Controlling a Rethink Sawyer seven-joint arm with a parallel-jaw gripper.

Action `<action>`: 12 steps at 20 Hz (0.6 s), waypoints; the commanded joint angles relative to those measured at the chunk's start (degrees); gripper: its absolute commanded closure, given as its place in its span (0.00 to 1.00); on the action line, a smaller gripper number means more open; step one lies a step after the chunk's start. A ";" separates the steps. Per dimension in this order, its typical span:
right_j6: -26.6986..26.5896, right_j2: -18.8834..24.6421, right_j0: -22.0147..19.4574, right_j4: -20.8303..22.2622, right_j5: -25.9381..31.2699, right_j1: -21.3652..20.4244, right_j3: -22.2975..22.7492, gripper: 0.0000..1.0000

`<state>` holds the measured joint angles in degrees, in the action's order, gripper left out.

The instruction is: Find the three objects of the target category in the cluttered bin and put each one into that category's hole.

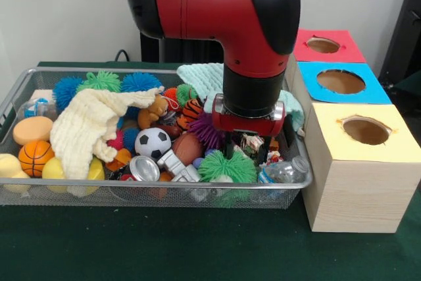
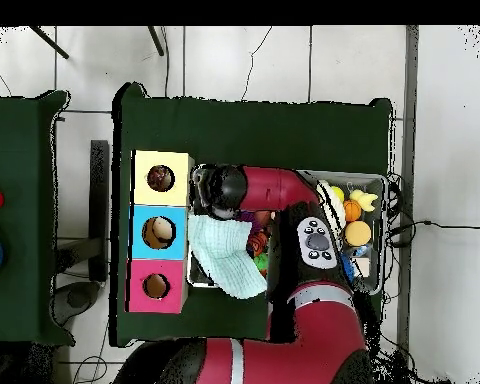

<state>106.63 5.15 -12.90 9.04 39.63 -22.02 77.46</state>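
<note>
Green cloth covers the bench (image 1: 197,248), and on it sits a wire bin (image 1: 39,195) crammed with toys. Beside its right end stands a wooden box with a yellow-topped hole (image 1: 366,129), then blue (image 1: 341,81) and red (image 1: 323,45) behind. Lowered into the bin's right end, the claw (image 1: 247,151) hangs above a green pompom (image 1: 227,166); it is spread open.

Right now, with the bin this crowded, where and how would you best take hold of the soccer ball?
Come straight down on the soccer ball. It is round, so grip across its widest part. Its top is bare, while the cream cloth crowds one side and a silver can lies just in front. The hand is busy further along the wire bin.
</note>
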 commanded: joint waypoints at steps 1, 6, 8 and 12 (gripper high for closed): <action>-7.12 5.66 -0.36 5.69 -2.90 -1.56 7.71 0.00; -4.90 5.70 0.85 7.34 -3.61 -1.25 7.99 0.00; -3.80 5.35 1.75 7.85 -3.89 -0.80 7.69 0.00; -0.68 4.38 4.20 8.11 -3.84 0.93 6.19 0.00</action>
<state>106.63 6.12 -10.95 13.63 38.05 -23.79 80.19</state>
